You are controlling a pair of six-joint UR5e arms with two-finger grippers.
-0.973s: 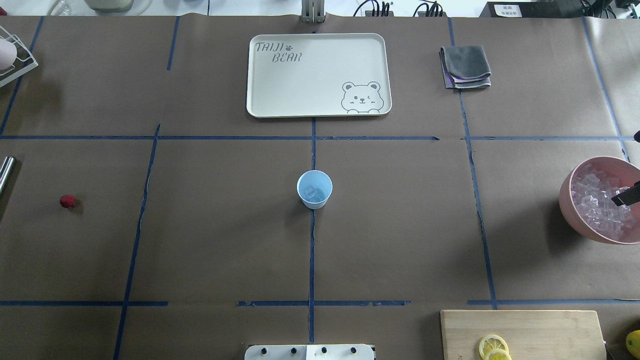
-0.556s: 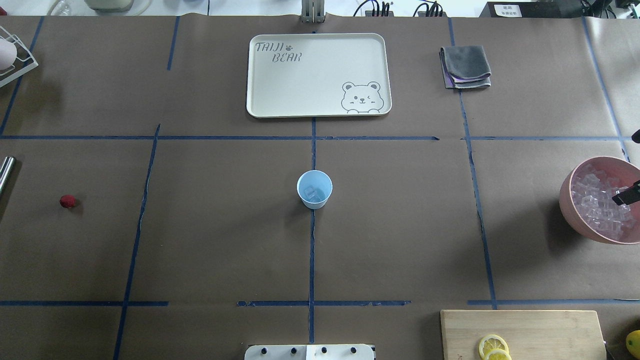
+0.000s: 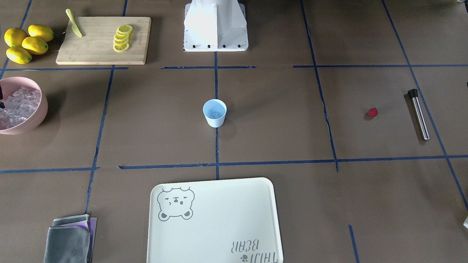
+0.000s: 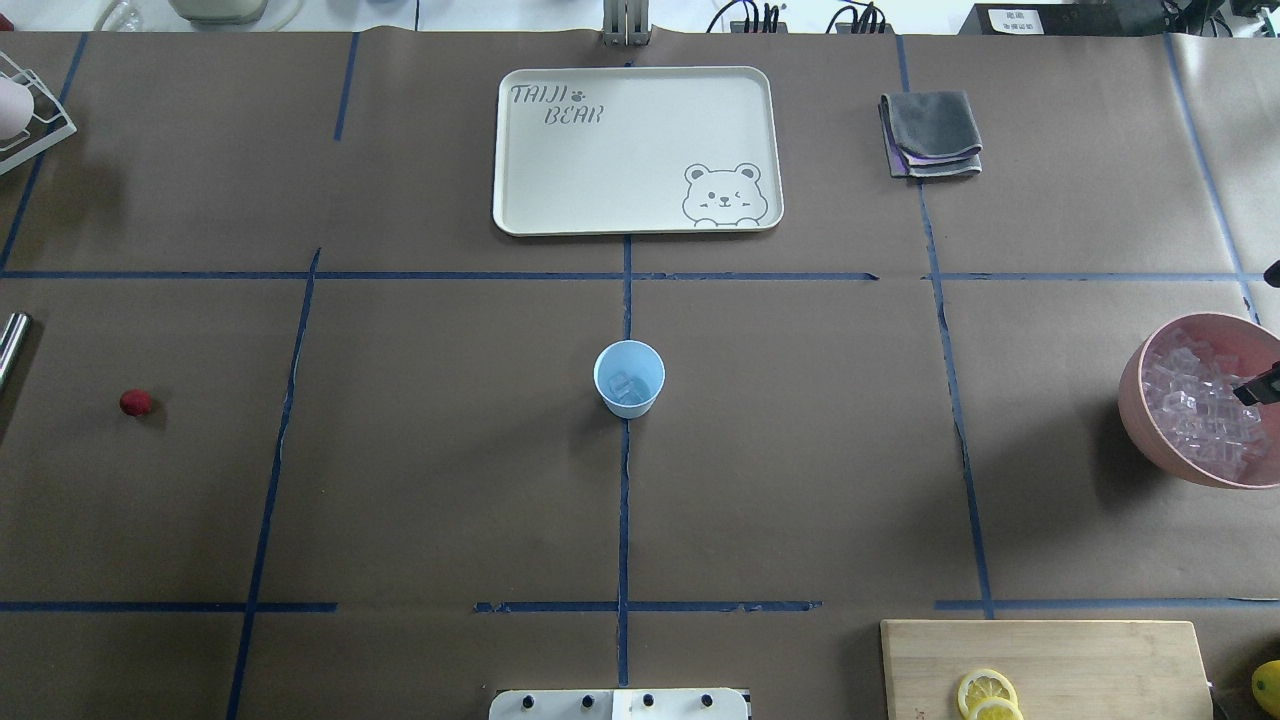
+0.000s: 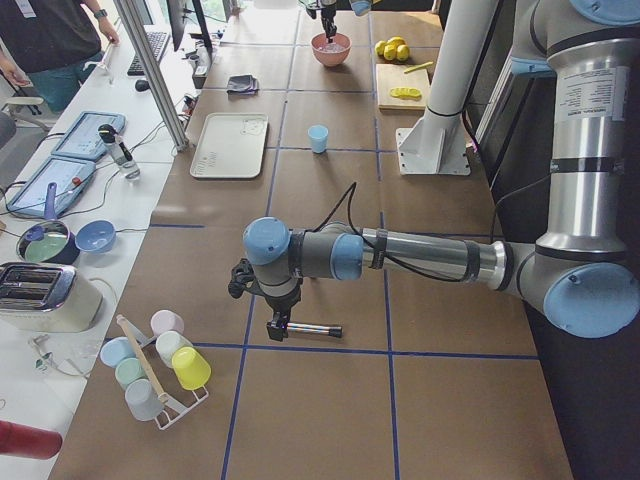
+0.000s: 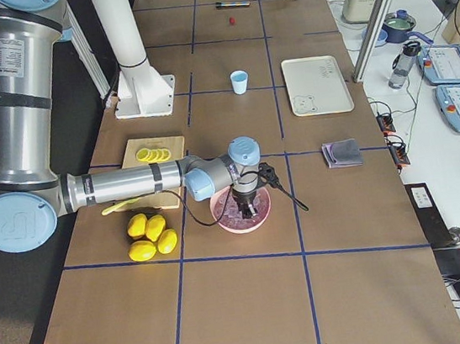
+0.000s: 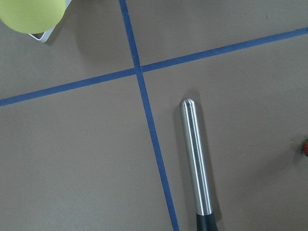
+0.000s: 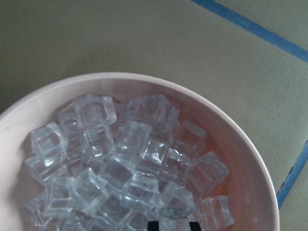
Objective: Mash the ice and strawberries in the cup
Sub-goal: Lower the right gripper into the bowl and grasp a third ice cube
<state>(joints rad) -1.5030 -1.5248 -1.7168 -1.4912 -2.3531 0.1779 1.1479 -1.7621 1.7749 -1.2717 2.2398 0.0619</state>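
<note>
The light blue cup [image 4: 629, 378] stands upright at the table's centre with a few clear ice cubes [image 4: 625, 387] inside; it also shows in the front view [image 3: 214, 113]. One dark red strawberry [image 4: 135, 402] lies on the paper far left. My right gripper [image 4: 1262, 385] hangs over the pink bowl [image 4: 1135, 400] of ice [image 8: 120, 168]; only a dark tip shows, and I cannot tell whether it is open or shut. My left gripper [image 5: 277, 322] hovers over a steel muddler [image 7: 196, 156]; I cannot tell whether it is open or shut.
A cream bear tray [image 4: 520, 215] lies beyond the cup. A grey folded cloth [image 4: 931, 133] lies at the back right. A cutting board [image 3: 102, 54] holds lemon slices [image 3: 121, 38] and a knife, with whole lemons [image 3: 25, 43] beside it. A cup rack [image 5: 160, 365] stands near my left arm.
The dark tip of my right gripper has slid a little to the right over the pink bowl. The cup, strawberry and muddler have not moved.
</note>
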